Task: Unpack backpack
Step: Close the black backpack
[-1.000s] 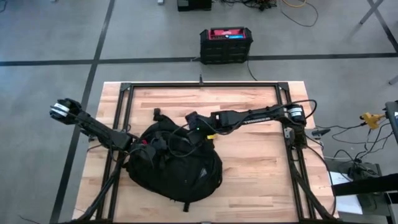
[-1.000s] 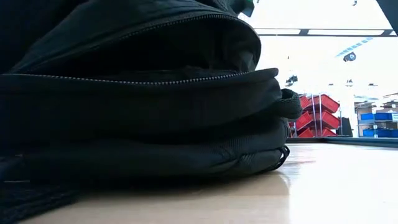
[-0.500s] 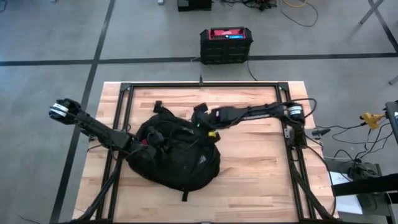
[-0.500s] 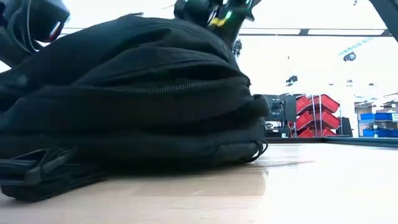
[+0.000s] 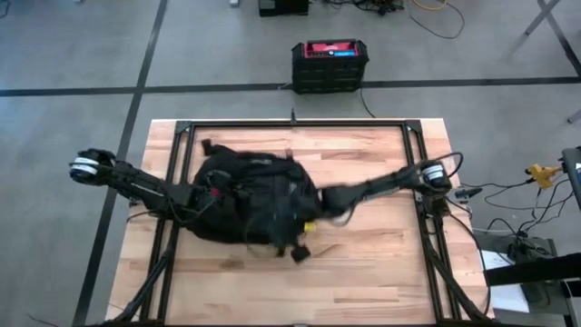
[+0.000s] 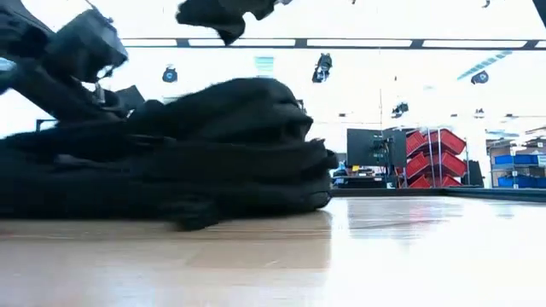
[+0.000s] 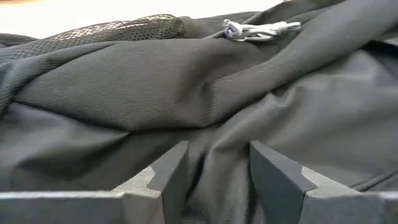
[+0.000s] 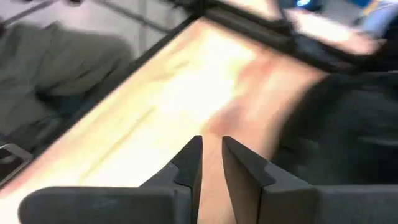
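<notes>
Black soft fabric backpack [image 5: 250, 204] lies slumped on the pale wooden plank counter [image 5: 372, 263], left of its middle in the overhead view, with a strap end sticking out at its near edge and another toward the far left corner. From counter height it shows as a low dark mound [image 6: 171, 166] resting flat on the wood.

Left claw [image 5: 211, 195] is at the backpack's left side, reached in from the counter's left edge. Its wrist view has the two grey finger pads [image 7: 168, 174] parted by a narrow gap, with a fold of the backpack's cloth [image 7: 205, 93] rising between them; whether they actually pinch it cannot be told. A small light-grey looped cord [image 7: 258, 29] lies on the fabric farther off.

Right claw [image 5: 320, 202] sits at the backpack's right side, its arm stretching in from the counter's right edge. In its own view the fingers [image 8: 186, 165] stand nearly closed, a thin slit between them showing only blurred wood, nothing held.

Beyond the counter, a hard black box with a red top [image 5: 329, 65] stands on the grey floor.
</notes>
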### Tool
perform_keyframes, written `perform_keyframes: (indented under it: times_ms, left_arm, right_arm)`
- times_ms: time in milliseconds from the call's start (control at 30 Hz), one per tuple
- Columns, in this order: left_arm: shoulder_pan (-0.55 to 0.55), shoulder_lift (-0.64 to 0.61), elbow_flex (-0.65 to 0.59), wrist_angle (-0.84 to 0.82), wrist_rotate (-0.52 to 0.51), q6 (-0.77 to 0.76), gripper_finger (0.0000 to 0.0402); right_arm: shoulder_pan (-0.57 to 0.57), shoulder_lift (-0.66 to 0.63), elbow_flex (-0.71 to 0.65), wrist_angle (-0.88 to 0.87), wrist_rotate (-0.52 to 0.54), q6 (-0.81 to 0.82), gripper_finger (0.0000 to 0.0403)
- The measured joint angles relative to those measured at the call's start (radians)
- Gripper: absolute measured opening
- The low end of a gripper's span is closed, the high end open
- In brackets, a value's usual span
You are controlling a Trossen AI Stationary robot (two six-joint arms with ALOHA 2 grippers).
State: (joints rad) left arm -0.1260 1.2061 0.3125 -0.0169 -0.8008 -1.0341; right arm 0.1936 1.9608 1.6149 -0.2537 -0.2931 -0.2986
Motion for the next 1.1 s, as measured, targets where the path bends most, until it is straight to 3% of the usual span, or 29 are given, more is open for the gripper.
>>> perform_keyframes:
  times_ms: [67,167,267,333,500,600,700,867,967,1100]
  left_arm:
    - [0.01,-0.027,0.025,0.0,0.038,0.06,0.012]
    - [-0.024,-0.088,0.098,0.012,0.123,0.174,0.0104]
    - [-0.114,-0.148,0.183,-0.022,0.165,0.267,0.0089]
    - [-0.195,-0.173,0.237,-0.092,0.161,0.294,0.0079]
    - [-0.411,-0.195,0.316,-0.274,0.052,0.263,0.0065]
    - [-0.515,-0.17,0.298,-0.291,-0.011,0.261,0.0065]
    - [-0.58,-0.112,0.256,-0.162,-0.011,0.32,0.0064]
    - [-0.604,0.06,0.204,0.192,-0.018,0.453,0.0064]
    - [-0.601,0.177,0.202,0.226,-0.048,0.415,0.0063]
    - [-0.596,0.312,0.202,0.223,-0.056,0.321,0.0063]
  right_arm:
    - [0.032,0.032,0.0,-0.006,0.077,-0.004,0.0036]
    - [0.043,0.077,-0.001,-0.061,0.297,0.03,0.0019]
    - [0.032,0.097,-0.005,-0.152,0.518,0.052,0.0004]
    - [0.016,0.095,-0.006,-0.206,0.604,0.078,0.0003]
    - [0.019,0.065,-0.014,-0.267,0.608,0.146,0.0001]
    - [0.082,0.042,-0.011,-0.233,0.531,0.145,0.0002]
    - [0.14,0.053,-0.02,-0.21,0.48,0.152,0.0002]
    - [0.159,0.086,-0.099,-0.109,0.503,0.211,0.0008]
    - [0.15,0.114,-0.134,-0.052,0.543,0.221,0.003]
    - [0.123,0.131,-0.137,-0.024,0.699,0.207,0.0086]
